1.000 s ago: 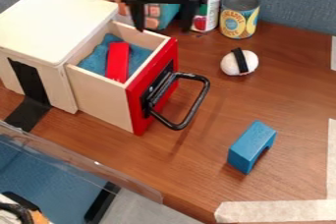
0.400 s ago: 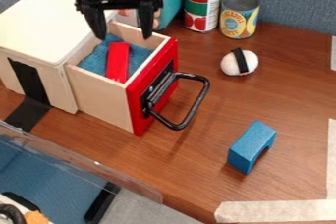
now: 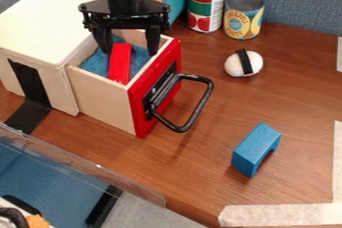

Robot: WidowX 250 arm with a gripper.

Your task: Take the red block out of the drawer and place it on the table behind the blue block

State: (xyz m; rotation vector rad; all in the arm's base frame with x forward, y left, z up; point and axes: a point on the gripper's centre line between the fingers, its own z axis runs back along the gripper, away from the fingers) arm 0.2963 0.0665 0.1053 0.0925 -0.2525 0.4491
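- Since the earlier views, the gripper (image 3: 128, 52) has been carried leftward from beside the drawer's far corner, then lowered; its fingertips are now brought down at the drawer's opening.
- By this, an approach to the red block (image 3: 119, 67) from above is suggested; no grasp has been made.
- The red block is held by nothing; it is seen in the pulled-out drawer (image 3: 100, 99), laid on blue cloth (image 3: 141, 61), and has not been shifted.
- Its long axis is pointed from the back of the scene toward the camera, nearly straight up and down in view. The near end is directed at the corner where the near side wall is met by the red front (image 3: 155, 89).
- The pincer is released, its two fingers spread wide to left and right in view, so that the block's narrow width, rather than its length, is roughly spanned.
- Whether the cloth is touched by the fingertips cannot be told.
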